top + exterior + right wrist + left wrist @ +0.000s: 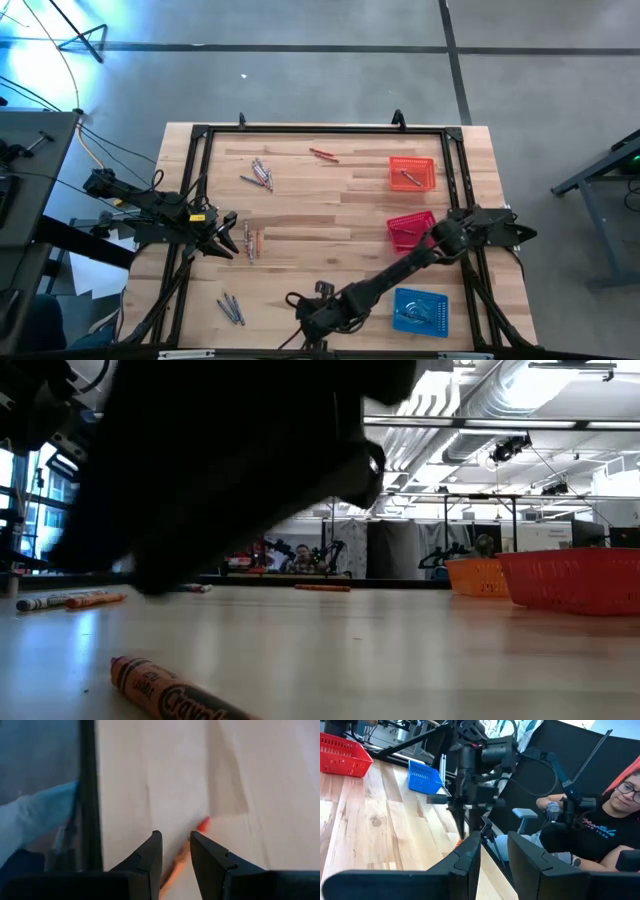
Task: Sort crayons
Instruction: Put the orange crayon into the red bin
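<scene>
At the table's near edge, the right gripper (303, 312) hangs low over the wood, its arm reaching back diagonally from the right side. Its wrist view shows the two dark fingers (150, 857) a narrow gap apart, with an orange crayon (186, 851) lying on the table in line with that gap; whether the fingers touch it cannot be told. In the low view the same orange crayon (170, 690) lies right in front of the camera. A few grey crayons (231, 308) lie near the front left, and a blue basket (421, 310) sits at the front right with crayons inside.

Farther in, the left gripper (228, 240) sits at the left side of the table, its fingers (465, 860) a small gap apart with nothing seen between them, just beside a small group of grey and orange crayons (251, 241). A red basket (411, 230) stands on the right.

Toward the far edge lie a cluster of grey and red crayons (260, 174), two red crayons (322, 154), and an orange basket (412, 172). The left wrist view shows a seated person (600, 827) beyond the table.
</scene>
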Controlling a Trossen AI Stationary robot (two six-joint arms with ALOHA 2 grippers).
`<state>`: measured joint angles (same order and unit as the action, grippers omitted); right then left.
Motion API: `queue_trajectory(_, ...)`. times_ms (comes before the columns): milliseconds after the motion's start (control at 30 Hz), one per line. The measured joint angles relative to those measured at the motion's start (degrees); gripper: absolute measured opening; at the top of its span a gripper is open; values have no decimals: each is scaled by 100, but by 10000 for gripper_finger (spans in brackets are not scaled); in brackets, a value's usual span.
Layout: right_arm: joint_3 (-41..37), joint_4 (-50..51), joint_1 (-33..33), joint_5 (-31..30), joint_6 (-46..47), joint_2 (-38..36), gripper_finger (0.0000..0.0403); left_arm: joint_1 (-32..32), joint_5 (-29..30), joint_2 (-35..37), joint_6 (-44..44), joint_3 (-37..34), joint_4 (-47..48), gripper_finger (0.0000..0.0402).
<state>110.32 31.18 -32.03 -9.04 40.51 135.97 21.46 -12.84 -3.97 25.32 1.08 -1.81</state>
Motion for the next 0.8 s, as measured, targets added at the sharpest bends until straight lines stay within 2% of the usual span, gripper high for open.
queue_trajectory(300,0,535,-14,4,790,62,94,1,0,2,0,0,-3,86)
queue_trajectory(800,-4,269,-264,107,1102,90,94,0,0,2,1,1,-3,86)
